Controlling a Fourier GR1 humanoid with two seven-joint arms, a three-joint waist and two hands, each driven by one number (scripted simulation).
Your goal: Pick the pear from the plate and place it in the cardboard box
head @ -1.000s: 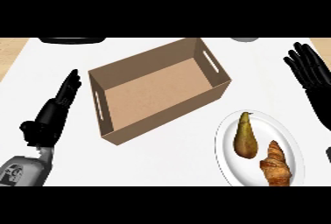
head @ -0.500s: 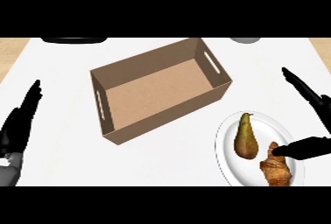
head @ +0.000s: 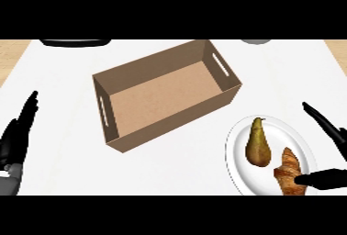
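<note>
At the left edge we see the left robot hand (head: 19,133) with straight, open fingers. The cardboard box (head: 166,94) stands on the white tabletop (head: 68,69). Further right, the pear (head: 257,144) lies on the plate (head: 237,137) beside a croissant (head: 290,172). The right robot hand (head: 328,176) is open, its thumb touching the croissant.

Right hand (head: 330,151) cut by right edge; croissant (head: 290,172) tip hidden.

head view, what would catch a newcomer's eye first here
The open cardboard box sits mid-counter, set at an angle. To its lower right a white plate holds a pear and a croissant. The right hand hovers open by the plate's right edge.
</note>
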